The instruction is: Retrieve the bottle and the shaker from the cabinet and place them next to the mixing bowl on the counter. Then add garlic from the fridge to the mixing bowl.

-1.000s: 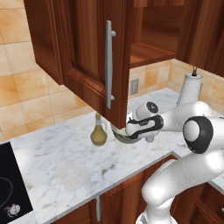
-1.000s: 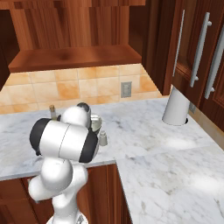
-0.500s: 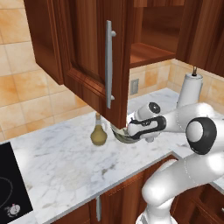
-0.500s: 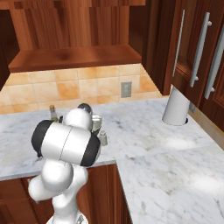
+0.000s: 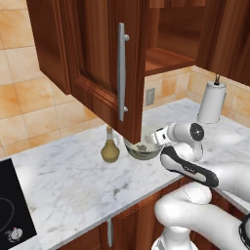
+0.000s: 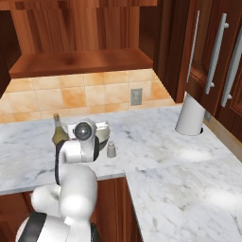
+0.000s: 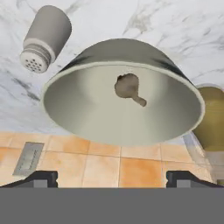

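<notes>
Where the left base view looks over the counter (image 5: 73, 180), the mixing bowl (image 5: 141, 149) sits on the white marble beneath the open cabinet (image 5: 97, 63) door, with the bottle (image 5: 110, 148) standing upright just beside it on its left; the arm reaches in from the lower right with its wrist at the bowl's right rim, and the finger tips themselves are hidden there. A white paper-towel roll (image 5: 211, 101) stands well apart, further back along the counter. In the right base view, the bottle (image 6: 58, 132) stands at the left of the arm's wrist, the bowl (image 6: 102, 131) shows partly behind that wrist, and the shaker (image 6: 111, 149) stands upright on the marble just beside the bowl, on its right. The roll (image 6: 190, 116) sits near the corner. In the hand view, the gripper (image 7: 112, 178) is spread wide, its two dark tips far apart at the bottom edge and holding nothing. The bowl (image 7: 78, 105) lies directly ahead with a garlic bulb (image 7: 128, 87) resting inside it; the shaker (image 7: 46, 37) and bottle (image 7: 214, 118) flank the bowl on opposite sides.
</notes>
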You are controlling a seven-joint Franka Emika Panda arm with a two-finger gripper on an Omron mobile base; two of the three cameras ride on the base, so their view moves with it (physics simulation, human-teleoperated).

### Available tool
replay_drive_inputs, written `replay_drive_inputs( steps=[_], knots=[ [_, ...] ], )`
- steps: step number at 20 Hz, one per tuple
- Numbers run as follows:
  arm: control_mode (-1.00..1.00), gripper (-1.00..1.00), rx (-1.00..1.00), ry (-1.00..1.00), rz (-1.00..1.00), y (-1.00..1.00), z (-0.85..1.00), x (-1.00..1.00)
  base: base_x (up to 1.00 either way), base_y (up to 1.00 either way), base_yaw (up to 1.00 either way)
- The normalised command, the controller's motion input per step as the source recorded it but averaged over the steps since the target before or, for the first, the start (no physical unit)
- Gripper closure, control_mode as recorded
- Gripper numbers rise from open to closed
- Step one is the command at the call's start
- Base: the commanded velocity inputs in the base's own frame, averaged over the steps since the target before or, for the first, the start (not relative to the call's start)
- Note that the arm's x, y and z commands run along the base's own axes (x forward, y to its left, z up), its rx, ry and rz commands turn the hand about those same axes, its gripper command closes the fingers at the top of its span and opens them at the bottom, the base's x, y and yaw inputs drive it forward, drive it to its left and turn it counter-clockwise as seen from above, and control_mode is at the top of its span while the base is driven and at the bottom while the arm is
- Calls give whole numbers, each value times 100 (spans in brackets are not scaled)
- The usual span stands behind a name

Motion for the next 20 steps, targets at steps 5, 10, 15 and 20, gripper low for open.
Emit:
replay_drive_inputs(
  steps=[5, 10, 15, 20],
  knots=[
    [-100, -100, -2, -7, 0, -4, 95, -83, 0, 0, 0],
    [-100, -100, -4, 10, 0, -8, 100, -96, 0, 0, 0],
    [-100, -100, -11, 22, 0, -3, 78, -98, 0, 0, 0],
    [-100, -100, -8, 13, -7, -28, 5, -100, 0, 0, 0]
  ],
)
